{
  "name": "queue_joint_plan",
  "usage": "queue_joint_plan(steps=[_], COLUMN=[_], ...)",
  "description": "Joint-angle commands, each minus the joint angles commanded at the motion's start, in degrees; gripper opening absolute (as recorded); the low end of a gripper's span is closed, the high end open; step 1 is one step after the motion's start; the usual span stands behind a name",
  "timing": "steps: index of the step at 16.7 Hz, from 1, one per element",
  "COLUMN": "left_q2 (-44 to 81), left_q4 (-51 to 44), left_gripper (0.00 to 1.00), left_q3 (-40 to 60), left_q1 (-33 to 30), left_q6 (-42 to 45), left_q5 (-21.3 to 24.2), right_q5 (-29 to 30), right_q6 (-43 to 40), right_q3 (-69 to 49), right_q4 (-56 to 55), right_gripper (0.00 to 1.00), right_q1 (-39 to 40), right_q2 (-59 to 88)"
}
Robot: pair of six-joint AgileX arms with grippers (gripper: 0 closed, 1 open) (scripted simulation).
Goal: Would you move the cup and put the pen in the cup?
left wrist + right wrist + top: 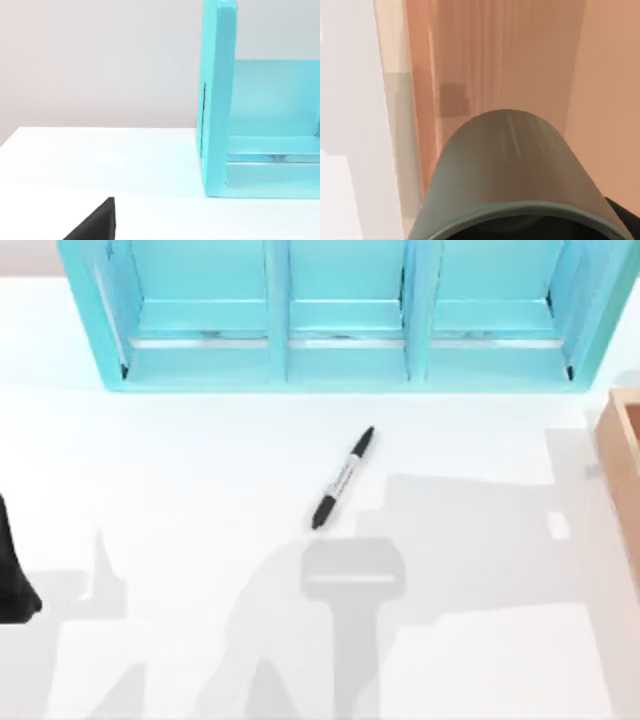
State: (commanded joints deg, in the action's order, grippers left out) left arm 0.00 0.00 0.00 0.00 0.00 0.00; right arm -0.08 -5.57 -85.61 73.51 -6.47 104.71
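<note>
The pen (343, 478) lies flat on the white table (200, 490), near the middle, slanted, with one black end pointing toward the turquoise shelf unit (345, 315) at the far side and the other toward the near edge; nothing touches it. The left arm (12, 575) sits at the table's left edge, well apart from the pen, and whether its pincer is apart or together cannot be told. In the right wrist view the cup (512, 170) looms very close to the camera, its olive-grey wall and dark rim up against a light wooden box (520, 60); the same box (622, 470) stands at the table's right edge.
</note>
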Motion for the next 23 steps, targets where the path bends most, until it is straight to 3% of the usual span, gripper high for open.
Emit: queue_joint_plan(steps=[4, 9, 12, 20, 23], left_q2=[0.0, 0.0, 0.0, 0.0, 0.0], left_q4=[0.0, 0.0, 0.0, 0.0, 0.0], left_gripper=[1.0, 1.0, 1.0, 1.0, 1.0], left_q3=[0.0, 0.0, 0.0, 0.0, 0.0], left_q1=[0.0, 0.0, 0.0, 0.0, 0.0], left_q6=[0.0, 0.0, 0.0, 0.0, 0.0], left_q5=[0.0, 0.0, 0.0, 0.0, 0.0], right_q5=[-0.03, -0.02, -0.14, 0.08, 0.18], right_q6=[8.81, 10.32, 11.3, 27.01, 28.79], right_q3=[-7.62, -9.15, -9.8, -16.46, -17.85], right_q4=[10.03, 11.49, 10.49, 0.03, -1.67], right_gripper=[0.0, 0.0, 0.0, 0.0, 0.0], right_q1=[8.83, 10.34, 11.06, 26.87, 28.64], right_q2=[-3.69, -4.97, -3.85, 14.64, 16.34])
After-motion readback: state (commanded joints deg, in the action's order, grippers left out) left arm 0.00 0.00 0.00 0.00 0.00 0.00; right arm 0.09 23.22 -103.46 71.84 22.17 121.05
